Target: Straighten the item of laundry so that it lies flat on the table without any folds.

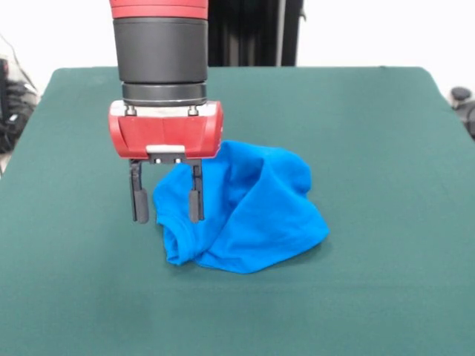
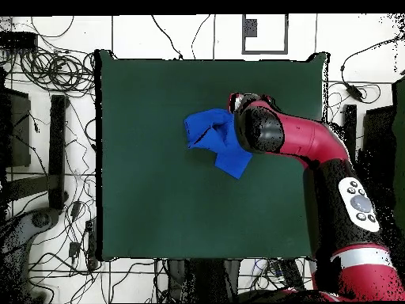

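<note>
A: Your gripper [image 1: 165, 202] hung over the table [image 1: 386, 297] there, fingers [image 1: 139, 200] apart and pointing down at a tilt, nothing between them.

B: And the shirt [image 1: 252, 211]? Where did you have it?

A: Bunched in a heap near the middle of the table, nowhere near flat. From the front it rose in a soft hump, with a fold running down its centre and a rolled edge along the near side.

B: How did your gripper sit against it?

A: At the heap's edge. In the front view one finger [image 1: 196, 200] stood in front of the blue cloth and the other in front of bare green felt just beside it. Whether either tip touched the cloth or the table, I couldn't tell.

B: What did the overhead view give you?

A: Your arm [image 2: 316, 142] reached in from the base corner, and its dark wrist covered one side of the shirt [image 2: 210, 131]. The rest of the cloth spread away from the wrist in two lobes, one toward the far edge and a pointed one back toward the base side. The gripper itself was hidden under the wrist there.

B: So plenty of green all round it?

A: Yes, the shirt lay well clear of every table edge [image 2: 103, 158].
</note>
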Tool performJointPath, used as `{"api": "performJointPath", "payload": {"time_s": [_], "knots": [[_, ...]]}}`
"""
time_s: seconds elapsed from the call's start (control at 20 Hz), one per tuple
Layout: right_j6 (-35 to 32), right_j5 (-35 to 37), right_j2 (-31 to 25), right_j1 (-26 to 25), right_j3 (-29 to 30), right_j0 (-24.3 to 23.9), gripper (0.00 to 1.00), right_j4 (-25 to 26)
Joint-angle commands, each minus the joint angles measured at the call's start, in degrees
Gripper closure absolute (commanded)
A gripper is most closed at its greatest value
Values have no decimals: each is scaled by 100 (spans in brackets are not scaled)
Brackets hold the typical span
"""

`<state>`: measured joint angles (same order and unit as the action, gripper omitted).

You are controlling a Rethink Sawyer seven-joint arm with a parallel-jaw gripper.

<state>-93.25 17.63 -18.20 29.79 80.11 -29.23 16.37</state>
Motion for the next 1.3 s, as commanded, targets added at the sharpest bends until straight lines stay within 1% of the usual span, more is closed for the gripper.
{"api": "performJointPath", "payload": {"time_s": [0.05,0.25,0.4,0.8,1.3], "knots": [[-172,442,-401,-171,526,133,0,39],[-187,643,-257,-154,443,242,0,38],[-174,705,-253,-123,491,240,0,30],[-287,516,-232,142,927,206,0,77],[-379,376,-231,170,1071,195,0,65]]}}
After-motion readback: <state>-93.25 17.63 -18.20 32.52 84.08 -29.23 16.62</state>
